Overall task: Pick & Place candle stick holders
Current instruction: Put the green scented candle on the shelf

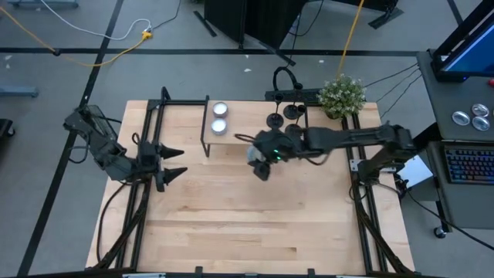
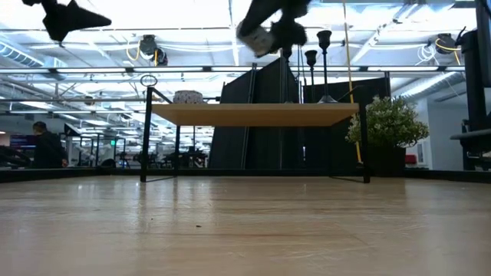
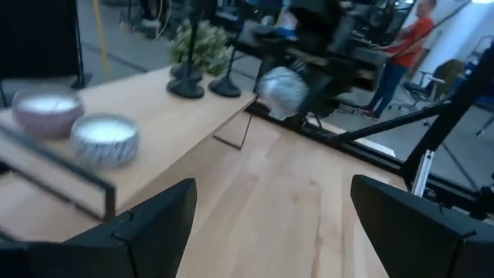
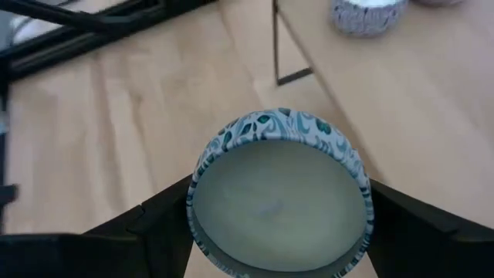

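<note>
Three black candle stick holders (image 1: pixel 275 120) stand on their round bases on the right part of a low wooden shelf (image 1: pixel 239 137) at the far middle of the table. They also show in the low view (image 2: pixel 324 46) and the left wrist view (image 3: pixel 187 86). My right gripper (image 1: pixel 260 161) is near the shelf's front edge, shut on a round candle in a blue-patterned white tin (image 4: pixel 279 193), not on a holder. My left gripper (image 1: pixel 174 162) is open and empty at the table's left side, fingers pointing toward the right. My right gripper pinches the candle tin's round side wall (image 4: pixel 194 202) between its two fingers, one on each opposite side. The fingers come from above, slanting in from the table's right. The tin's wax top faces the wrist. The candle is lifted clear above the table (image 2: pixel 257 34).
Two more white candles (image 1: pixel 220 108) (image 1: pixel 219 126) sit on the shelf's left part. A small potted plant (image 1: pixel 342 94) stands at the far right corner. Bare wood (image 1: pixel 255 224) fills the table's near half. A person (image 3: pixel 401 46) stands in the room beyond.
</note>
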You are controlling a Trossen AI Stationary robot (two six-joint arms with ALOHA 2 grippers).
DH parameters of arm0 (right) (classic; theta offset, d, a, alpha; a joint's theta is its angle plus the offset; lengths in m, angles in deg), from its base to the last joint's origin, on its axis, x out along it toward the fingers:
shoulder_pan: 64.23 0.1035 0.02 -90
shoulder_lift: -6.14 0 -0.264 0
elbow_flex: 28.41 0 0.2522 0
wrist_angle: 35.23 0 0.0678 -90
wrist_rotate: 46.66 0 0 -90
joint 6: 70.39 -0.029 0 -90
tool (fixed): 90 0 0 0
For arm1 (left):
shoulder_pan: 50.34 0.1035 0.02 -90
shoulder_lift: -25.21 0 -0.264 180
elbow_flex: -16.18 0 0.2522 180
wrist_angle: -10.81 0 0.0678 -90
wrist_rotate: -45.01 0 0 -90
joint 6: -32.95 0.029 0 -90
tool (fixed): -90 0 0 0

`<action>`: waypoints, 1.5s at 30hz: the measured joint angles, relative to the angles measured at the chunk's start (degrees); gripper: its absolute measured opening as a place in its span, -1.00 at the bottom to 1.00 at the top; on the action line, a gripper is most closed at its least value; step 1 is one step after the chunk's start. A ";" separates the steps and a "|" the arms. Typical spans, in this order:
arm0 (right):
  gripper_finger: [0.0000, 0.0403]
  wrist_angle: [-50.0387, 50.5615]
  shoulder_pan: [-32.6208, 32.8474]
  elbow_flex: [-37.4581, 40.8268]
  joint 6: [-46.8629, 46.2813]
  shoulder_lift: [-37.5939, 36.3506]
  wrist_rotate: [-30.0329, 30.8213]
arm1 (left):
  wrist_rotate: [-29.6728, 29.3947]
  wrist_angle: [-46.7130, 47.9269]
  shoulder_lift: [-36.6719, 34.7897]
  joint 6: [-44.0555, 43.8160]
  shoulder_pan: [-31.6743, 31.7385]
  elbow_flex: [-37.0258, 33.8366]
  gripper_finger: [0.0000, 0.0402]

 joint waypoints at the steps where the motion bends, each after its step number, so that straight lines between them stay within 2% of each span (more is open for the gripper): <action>1: 0.44 0.51 -0.59 -1.59 0.64 1.46 0.00 | 0.01 -1.46 0.92 1.48 0.10 0.01 0.75; 4: 0.44 0.32 -2.06 -7.51 4.15 6.68 1.09 | 0.73 -2.72 3.23 3.19 1.29 0.00 0.75; 8: 0.44 2.81 -3.99 -14.90 9.00 12.13 5.82 | 4.04 -2.69 5.35 1.44 4.28 0.00 0.75; 12: 0.44 4.91 -6.44 -17.90 11.76 14.77 6.96 | 8.41 -2.84 6.54 1.07 7.38 0.00 0.75; 28: 0.45 5.51 -11.54 -18.31 16.07 19.82 7.35 | 16.58 -3.36 7.47 0.94 16.46 0.01 0.75; 40: 0.49 5.27 -11.91 -18.31 18.50 20.11 7.34 | 20.01 -3.12 7.47 1.45 18.52 0.01 0.75; 45: 0.58 5.24 -12.69 -18.30 19.60 20.09 7.39 | 21.12 -3.10 7.47 1.76 18.53 0.00 0.75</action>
